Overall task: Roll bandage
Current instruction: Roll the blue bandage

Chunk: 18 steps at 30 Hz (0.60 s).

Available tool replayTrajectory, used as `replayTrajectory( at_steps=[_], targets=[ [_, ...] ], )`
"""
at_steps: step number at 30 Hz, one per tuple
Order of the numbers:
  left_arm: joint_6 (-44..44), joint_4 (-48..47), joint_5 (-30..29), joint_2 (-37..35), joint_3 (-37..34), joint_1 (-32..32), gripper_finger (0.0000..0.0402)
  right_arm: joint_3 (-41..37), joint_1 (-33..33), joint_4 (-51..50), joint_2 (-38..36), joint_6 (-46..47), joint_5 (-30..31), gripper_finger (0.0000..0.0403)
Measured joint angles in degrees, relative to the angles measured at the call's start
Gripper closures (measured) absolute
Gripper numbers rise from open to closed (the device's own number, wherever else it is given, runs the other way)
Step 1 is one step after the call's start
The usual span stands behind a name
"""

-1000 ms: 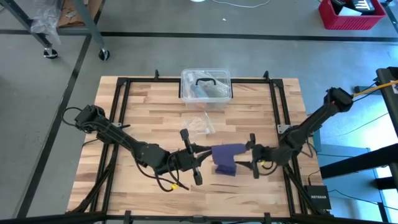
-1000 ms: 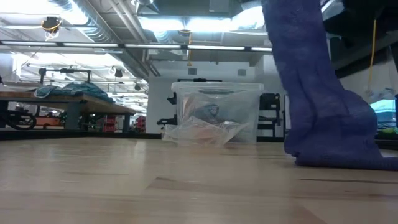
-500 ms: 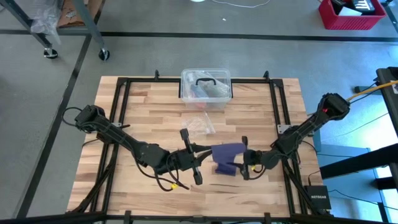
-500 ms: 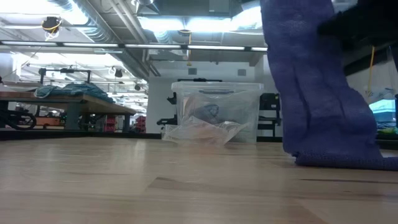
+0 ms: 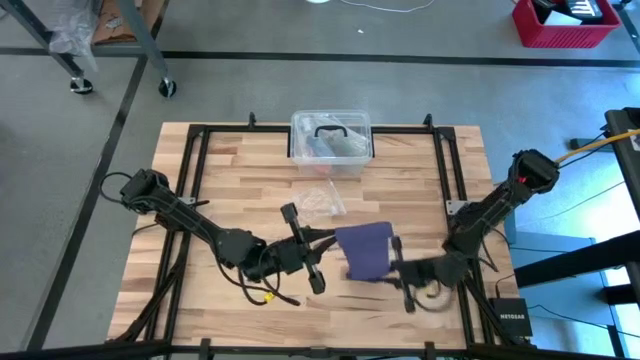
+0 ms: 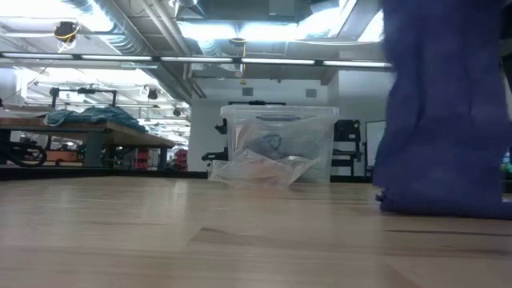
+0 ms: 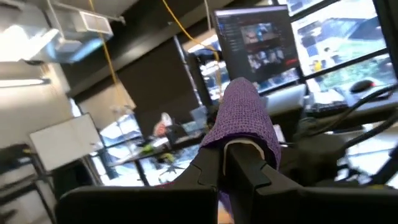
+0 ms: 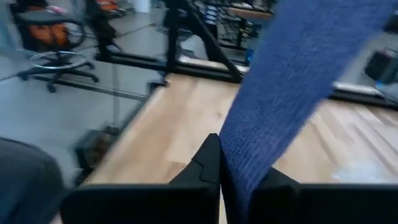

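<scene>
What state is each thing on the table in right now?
Bandage: lifted, held at both ends, draped between the arms.
Left gripper: jaws shut on the bandage.
Right gripper: jaws shut on the bandage.
Plastic box: lid on, untouched.
Clear wrapper: crumpled, lying loose.

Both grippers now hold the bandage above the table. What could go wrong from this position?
1. The left gripper and the right gripper each pinch only an edge of the bandage, so the soft cloth may slip out.
2. Its lower part lies bunched on the table, so a roll may start crooked.
</scene>
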Motion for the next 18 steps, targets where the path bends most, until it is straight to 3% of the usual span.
replayTrajectory(
  at_steps=[9, 18],
  targets=[
    [12.54, 0.6, -9.44, 0.0, 0.02, 0.13, 0.04, 18.71, 13.0, -19.88, 0.09, -5.88, 9.55, 0.0399],
    [15.36, -7.84, -10.22, 3.79, 0.02, 0.68, 0.0401, 42.01, 15.71, -31.68, 5.51, -22.71, 16.64, 0.0399]
  ],
)
